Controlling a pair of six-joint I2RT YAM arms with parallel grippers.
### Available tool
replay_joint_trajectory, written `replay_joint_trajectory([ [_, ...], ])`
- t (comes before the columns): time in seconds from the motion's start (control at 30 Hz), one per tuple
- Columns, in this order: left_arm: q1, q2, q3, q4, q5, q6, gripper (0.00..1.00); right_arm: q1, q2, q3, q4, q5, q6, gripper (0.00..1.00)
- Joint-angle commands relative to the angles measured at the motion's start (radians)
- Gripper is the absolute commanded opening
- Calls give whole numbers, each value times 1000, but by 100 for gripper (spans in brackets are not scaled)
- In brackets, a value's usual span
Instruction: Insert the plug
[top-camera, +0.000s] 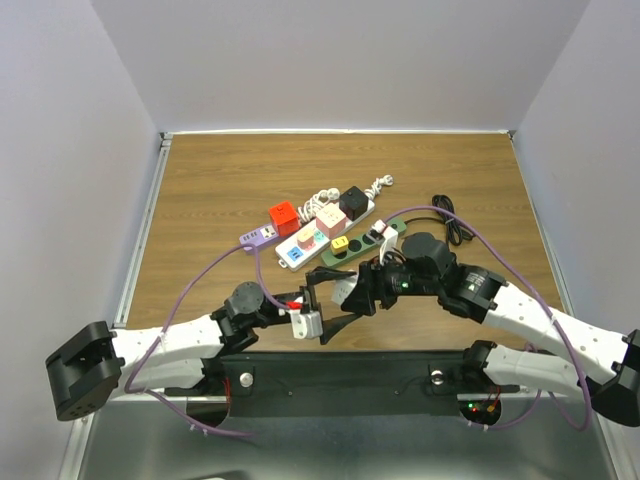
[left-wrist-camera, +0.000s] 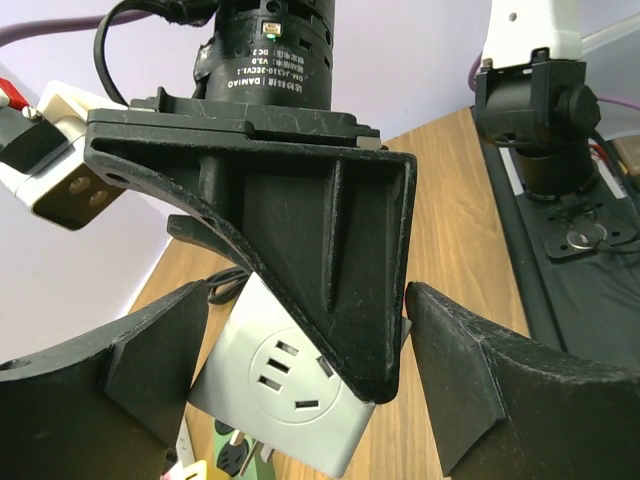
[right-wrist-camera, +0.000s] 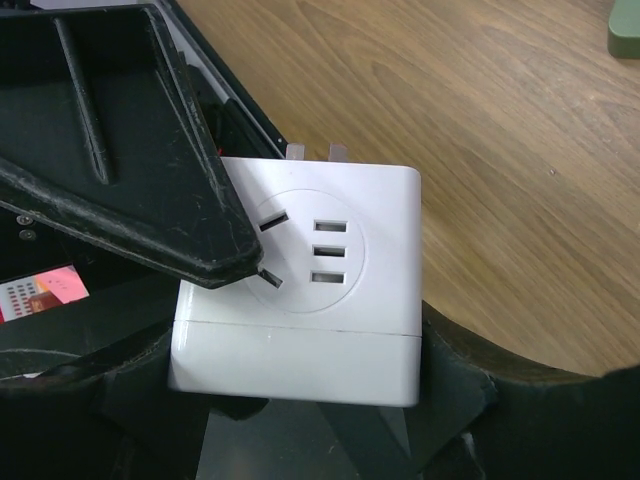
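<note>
The plug (right-wrist-camera: 300, 300) is a white cube with socket slots on its face and metal prongs at its far end. My right gripper (right-wrist-camera: 300, 358) is shut on it, a finger pressed against each side. It hangs above the wooden table (top-camera: 230, 190), near the front edge. The left gripper (left-wrist-camera: 305, 385) meets it head-on and stands open, with the plug (left-wrist-camera: 270, 390) tilted between its spread fingers (left-wrist-camera: 470, 390). One right finger crosses the plug's face in the left wrist view. From above, both grippers (top-camera: 338, 303) cover the plug.
Behind the grippers lies a cluster of power strips: a green one (top-camera: 362, 243), a white one (top-camera: 303, 245) with coloured plugs and pink and black cubes, and a purple one. A red cube (top-camera: 284, 217) and a coiled black cable (top-camera: 452, 222) sit nearby.
</note>
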Motion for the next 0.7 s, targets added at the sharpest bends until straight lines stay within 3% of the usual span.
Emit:
replay_joint_trajectory([
  [0.0,-21,20,27,-53,-88,16,90,-1,-10,85,65,-48,-7,0],
  [0.4,-73,127,76,-93,-304,39,87,-10,48,172,-26,-58,-32,0],
  [0.67,-110,147,85,-116,-313,41,80,-15,31,201,-57,-38,-35,0],
])
